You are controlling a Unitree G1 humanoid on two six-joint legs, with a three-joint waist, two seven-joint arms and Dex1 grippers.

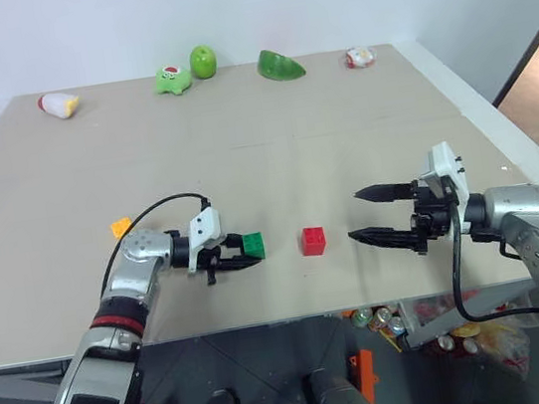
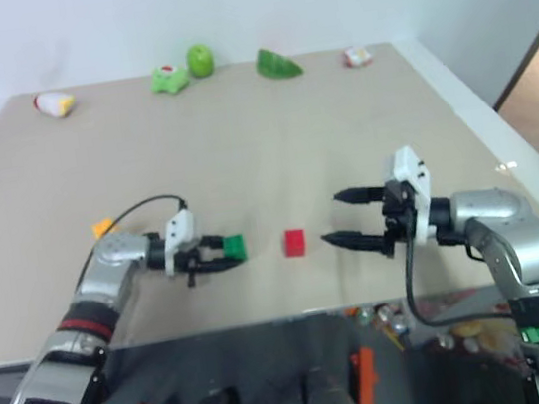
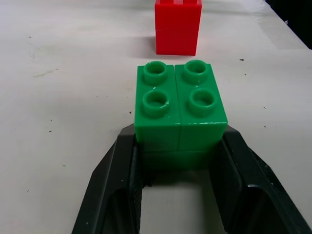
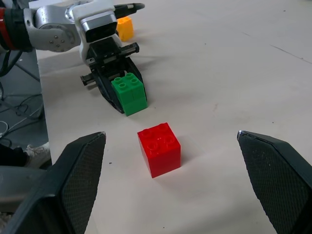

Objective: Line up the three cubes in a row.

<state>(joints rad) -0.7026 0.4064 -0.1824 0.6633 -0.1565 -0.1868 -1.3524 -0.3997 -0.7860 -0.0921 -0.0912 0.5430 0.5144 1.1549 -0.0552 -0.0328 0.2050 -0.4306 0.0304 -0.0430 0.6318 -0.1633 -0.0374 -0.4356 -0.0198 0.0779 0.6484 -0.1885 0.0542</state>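
The green cube rests on the table near the front edge, with my left gripper shut on its left half; its studs face up. A short gap to its right sits the red cube, free on the table. My right gripper hovers just right of the red cube, open wide, its fingers on either side of the view toward that cube. The yellow-orange cube lies behind my left forearm, to the left of the other two.
Along the table's far edge lie a white-and-red toy, rounded green toys and another white-and-red toy. A bin of cans sits below the front edge at right.
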